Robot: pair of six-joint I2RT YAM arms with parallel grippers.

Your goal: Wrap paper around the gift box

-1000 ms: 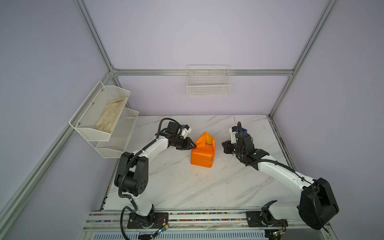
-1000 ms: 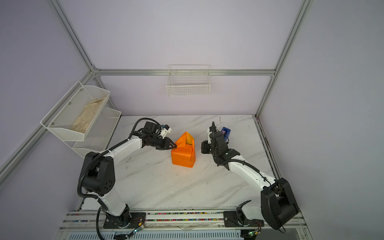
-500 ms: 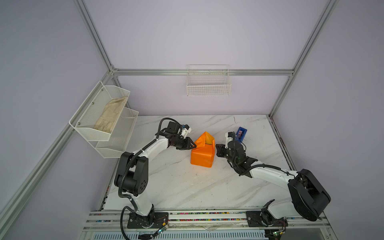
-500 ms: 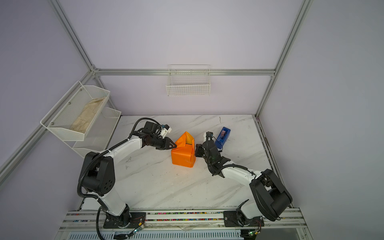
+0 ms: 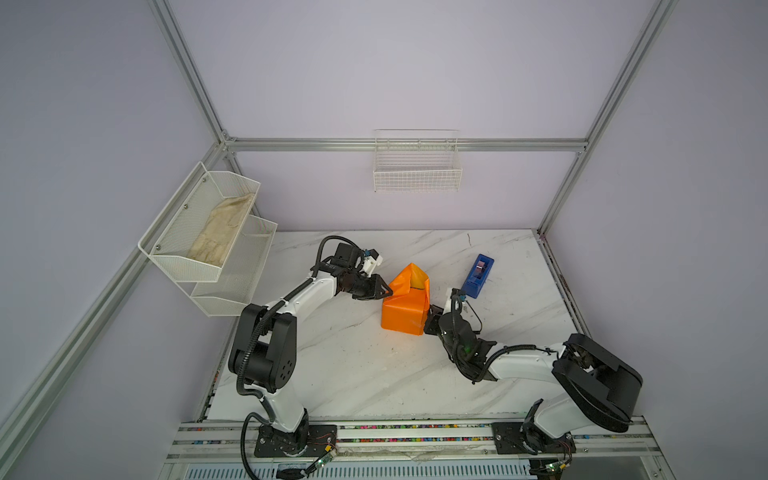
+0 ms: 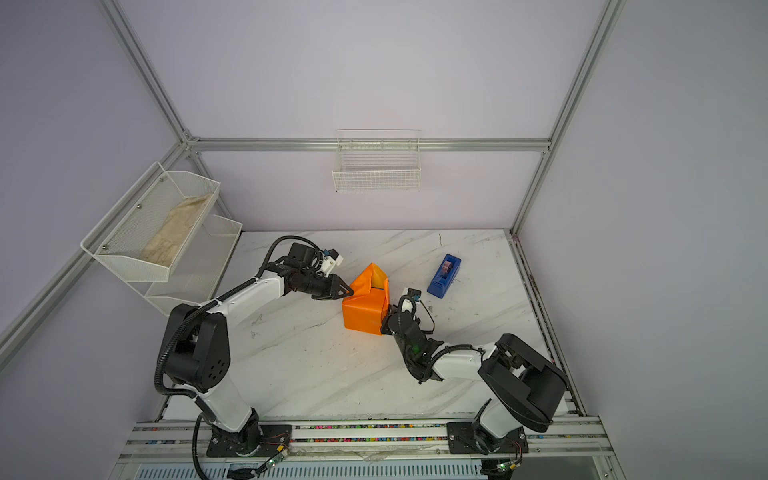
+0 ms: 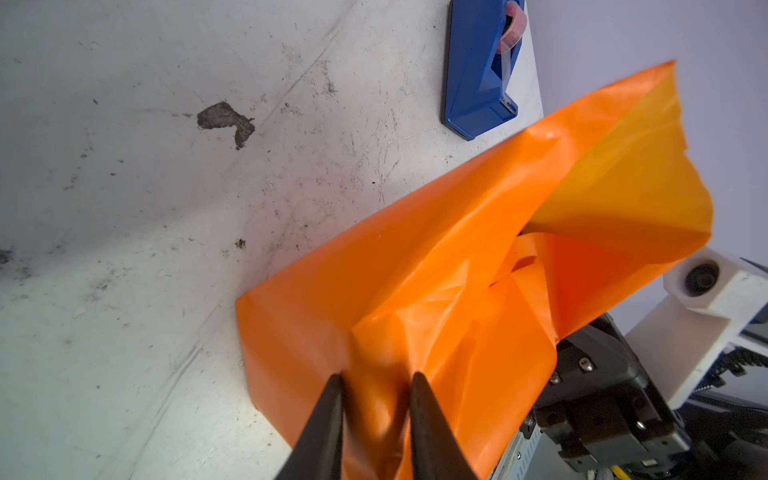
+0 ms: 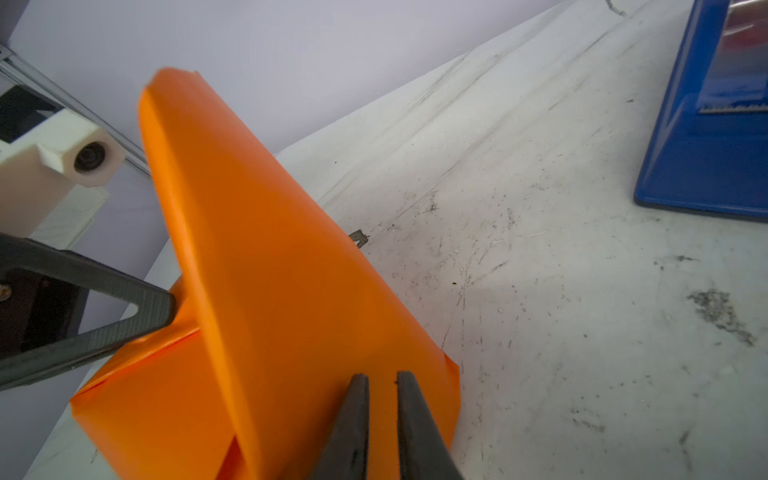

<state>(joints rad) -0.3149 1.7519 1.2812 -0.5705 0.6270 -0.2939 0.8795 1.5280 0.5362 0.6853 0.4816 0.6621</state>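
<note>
The paper (image 5: pixel 405 311), presumably hiding the gift box, sits between our left hand (image 5: pixel 387 292), seemingly pinching a fold, and our nearly closed right hand (image 5: pixel 429 318), grip unclear, so we risk the loose flap (image 5: pixel 405 277) springing open if either slips.

Blue tape dispenser (image 5: pixel 478 276) on the scuffed marble table (image 5: pixel 365 374)

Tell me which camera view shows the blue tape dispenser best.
The left wrist view: the tape dispenser is large and sharp, roll and cutter visible, only one end cropped. Both top views show the whole dispenser, but small. The right wrist view catches just one blue end at the frame edge.
</note>
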